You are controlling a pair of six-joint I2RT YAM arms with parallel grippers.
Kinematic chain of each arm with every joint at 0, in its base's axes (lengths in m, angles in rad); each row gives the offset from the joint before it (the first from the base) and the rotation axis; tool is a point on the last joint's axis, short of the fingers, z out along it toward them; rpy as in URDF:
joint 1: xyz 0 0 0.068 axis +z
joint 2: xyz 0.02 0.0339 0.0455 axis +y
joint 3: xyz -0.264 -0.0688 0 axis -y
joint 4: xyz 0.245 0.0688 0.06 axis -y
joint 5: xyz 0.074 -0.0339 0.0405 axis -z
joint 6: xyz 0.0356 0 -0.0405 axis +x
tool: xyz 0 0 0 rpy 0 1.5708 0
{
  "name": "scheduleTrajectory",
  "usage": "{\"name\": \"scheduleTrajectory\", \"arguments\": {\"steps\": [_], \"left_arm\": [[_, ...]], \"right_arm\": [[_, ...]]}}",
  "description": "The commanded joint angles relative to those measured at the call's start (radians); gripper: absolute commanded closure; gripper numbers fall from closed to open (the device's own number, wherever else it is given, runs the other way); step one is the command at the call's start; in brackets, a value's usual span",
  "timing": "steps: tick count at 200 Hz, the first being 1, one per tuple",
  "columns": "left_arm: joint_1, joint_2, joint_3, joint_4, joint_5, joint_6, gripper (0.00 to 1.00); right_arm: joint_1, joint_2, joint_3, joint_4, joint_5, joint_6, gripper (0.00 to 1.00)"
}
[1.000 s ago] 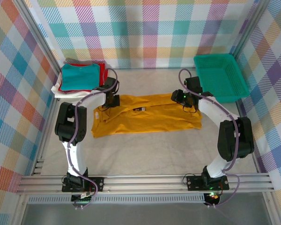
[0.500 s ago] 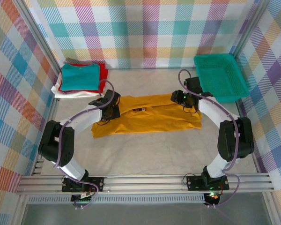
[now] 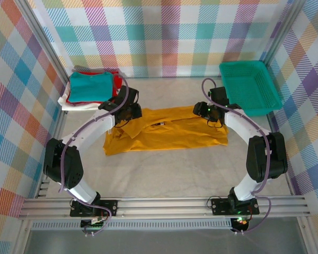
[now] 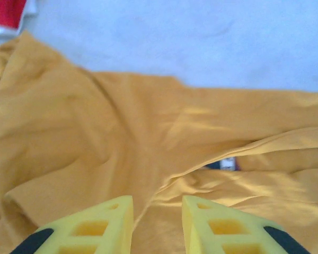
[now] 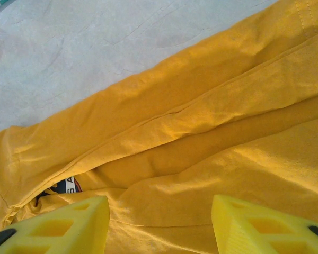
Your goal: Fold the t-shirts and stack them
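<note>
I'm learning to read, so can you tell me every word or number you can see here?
"SA": a guess at dark letters on a white patch of the chest print of the mustard-yellow t-shirt; a fold hides the rest.
In the left wrist and top views that print is too blurred to read.

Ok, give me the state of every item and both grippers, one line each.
yellow t-shirt: lying flat, partly folded lengthwise, left end rumpled
stack of folded t-shirts: folded and piled, teal on top
green basket: upright, nothing seen inside
left gripper: open, narrow gap, over the yellow t-shirt
right gripper: open wide, over the yellow t-shirt
</note>
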Motion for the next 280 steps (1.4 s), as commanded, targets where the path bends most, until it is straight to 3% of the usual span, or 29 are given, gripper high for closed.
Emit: {"name": "scheduleTrajectory", "arguments": {"steps": [1, 37, 97, 117, 123, 136, 168, 248, 264, 280], "left_arm": [[0.001, -0.011, -0.051, -0.038, 0.017, -0.011, 0.69], [0.083, -0.017, -0.195, 0.004, 0.069, -0.092, 0.68], [0.081, 0.061, -0.244, 0.095, 0.082, -0.148, 0.53], [0.073, 0.1, -0.256, 0.126, 0.081, -0.156, 0.53], [0.071, 0.111, -0.263, 0.142, 0.08, -0.159, 0.57], [0.068, 0.12, -0.27, 0.176, 0.087, -0.167, 0.79], [0.042, 0.074, -0.268, 0.213, 0.076, -0.183, 1.0], [-0.137, 0.016, -0.217, 0.001, 0.03, -0.256, 1.0], [-0.163, 0.017, -0.215, -0.054, -0.017, -0.26, 0.78], [-0.166, -0.026, -0.248, -0.057, -0.047, -0.265, 0.62]], "right_arm": [[-0.002, -0.001, -0.001, -0.015, -0.024, -0.023, 0.45], [0.001, 0.014, 0.012, -0.028, -0.049, -0.048, 0.45], [0.001, 0.037, 0.02, -0.033, -0.065, -0.056, 0.44], [0.001, 0.033, 0.014, -0.027, -0.072, -0.055, 0.43], [0.001, 0.033, 0.015, -0.028, -0.072, -0.056, 0.43], [0.001, 0.034, 0.018, -0.033, -0.071, -0.058, 0.43], [0.001, 0.028, 0.022, -0.042, -0.071, -0.065, 0.42], [0.001, 0.027, 0.022, -0.041, -0.074, -0.06, 0.41], [0.001, 0.03, 0.021, -0.045, -0.077, -0.059, 0.41], [0.001, 0.022, 0.017, -0.05, -0.076, -0.063, 0.4]]}}
